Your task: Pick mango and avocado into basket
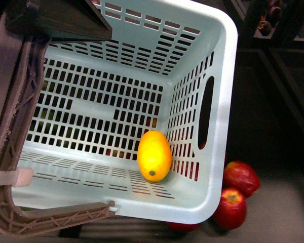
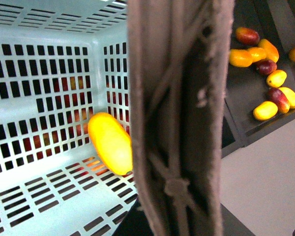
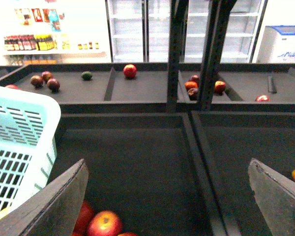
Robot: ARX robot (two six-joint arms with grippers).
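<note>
The pale teal basket [image 1: 220, 76] fills the front view. The yellow-orange mango [image 1: 154, 155] lies on its slotted floor near the right wall, and also shows in the left wrist view [image 2: 110, 142]. My left gripper [image 1: 53, 21] is shut on the basket's pale teal rim, and the gripper's brown finger crosses the left wrist view [image 2: 179, 118]. My right gripper [image 3: 167, 164] is open and empty above a dark bin, to the right of the basket's corner [image 3: 24, 128]. A small dark green fruit [image 3: 87, 75] lies on the far shelf; I cannot tell if it is the avocado.
Red apples [image 1: 240, 177] lie below the basket's right side, and more [image 3: 104, 223] lie by my right gripper's finger. A dark tray of several yellow and red mangoes [image 2: 265, 110] is beside my left gripper's finger. Dark shelf bins with dividers [image 3: 194, 147] hold scattered fruit.
</note>
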